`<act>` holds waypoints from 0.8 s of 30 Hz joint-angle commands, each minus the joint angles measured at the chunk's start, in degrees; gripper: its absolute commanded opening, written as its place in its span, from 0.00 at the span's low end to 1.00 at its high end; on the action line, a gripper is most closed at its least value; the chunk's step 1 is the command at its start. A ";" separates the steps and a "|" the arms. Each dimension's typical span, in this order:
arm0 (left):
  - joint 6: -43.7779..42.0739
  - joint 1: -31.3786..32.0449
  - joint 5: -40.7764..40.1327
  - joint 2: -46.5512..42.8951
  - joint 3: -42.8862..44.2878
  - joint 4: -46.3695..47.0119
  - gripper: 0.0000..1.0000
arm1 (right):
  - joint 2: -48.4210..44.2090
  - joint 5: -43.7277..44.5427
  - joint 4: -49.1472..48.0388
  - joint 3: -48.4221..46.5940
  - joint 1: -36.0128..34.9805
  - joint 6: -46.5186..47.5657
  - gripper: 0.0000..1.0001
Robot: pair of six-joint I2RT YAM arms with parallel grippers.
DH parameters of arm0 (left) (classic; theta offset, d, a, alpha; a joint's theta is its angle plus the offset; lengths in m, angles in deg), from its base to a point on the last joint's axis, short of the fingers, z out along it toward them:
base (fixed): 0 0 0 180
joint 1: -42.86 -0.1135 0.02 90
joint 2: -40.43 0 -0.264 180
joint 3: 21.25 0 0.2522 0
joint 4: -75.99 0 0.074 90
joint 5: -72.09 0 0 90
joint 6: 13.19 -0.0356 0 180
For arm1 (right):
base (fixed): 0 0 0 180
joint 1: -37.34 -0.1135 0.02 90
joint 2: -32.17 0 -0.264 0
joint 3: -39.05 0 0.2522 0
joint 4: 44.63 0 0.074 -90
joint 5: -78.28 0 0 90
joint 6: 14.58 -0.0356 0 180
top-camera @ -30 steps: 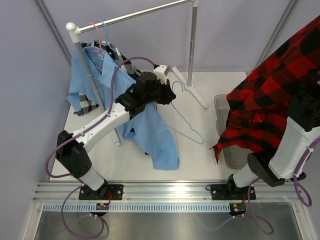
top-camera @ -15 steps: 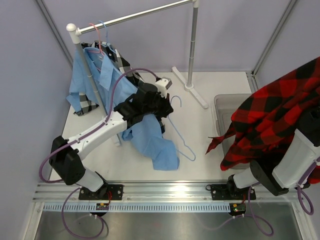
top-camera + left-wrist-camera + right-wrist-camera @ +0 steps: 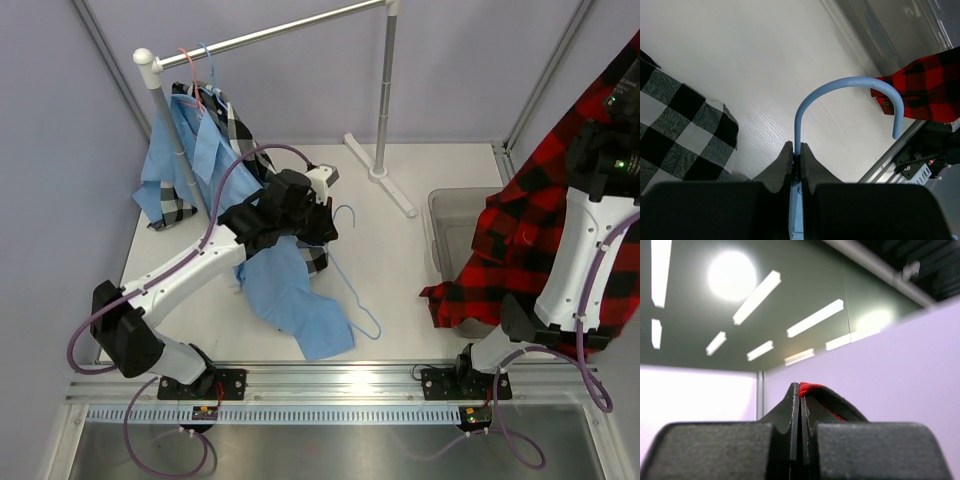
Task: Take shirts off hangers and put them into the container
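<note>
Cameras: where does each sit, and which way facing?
Top external: above, behind the bases, looking down on table, left arm, right arm.
Left wrist: looks down past shut left fingers gripping blue hanger, at table.
Right wrist: faces up at ceiling lights; right fingers pinch red plaid shirt.
Shared: top and left wrist show hanger and plaid shirt.

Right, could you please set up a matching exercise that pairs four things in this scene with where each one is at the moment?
Things:
1. red plaid shirt
2. light blue hanger that is off the rail
3. pink hanger
4. container

Places:
A. hooked on the silver rail
B. on the table, right side, beneath hanging cloth
C. pinched in the left gripper
D. held up high by the right gripper

Pairs: 1-D, 2-C, 3-A, 4-B
</note>
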 commanded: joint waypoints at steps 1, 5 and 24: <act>0.90 0.22 1.29 -3.18 3.07 -0.88 0.00 | -1.81 7.27 7.57 -0.90 5.59 -10.12 0.00; 1.78 0.22 1.29 -3.61 3.69 -0.61 0.00 | -8.12 11.14 7.77 14.41 7.00 -16.24 0.00; 4.68 0.22 1.47 -3.26 7.91 1.84 0.00 | -40.38 -3.53 43.62 53.49 5.78 -53.45 0.00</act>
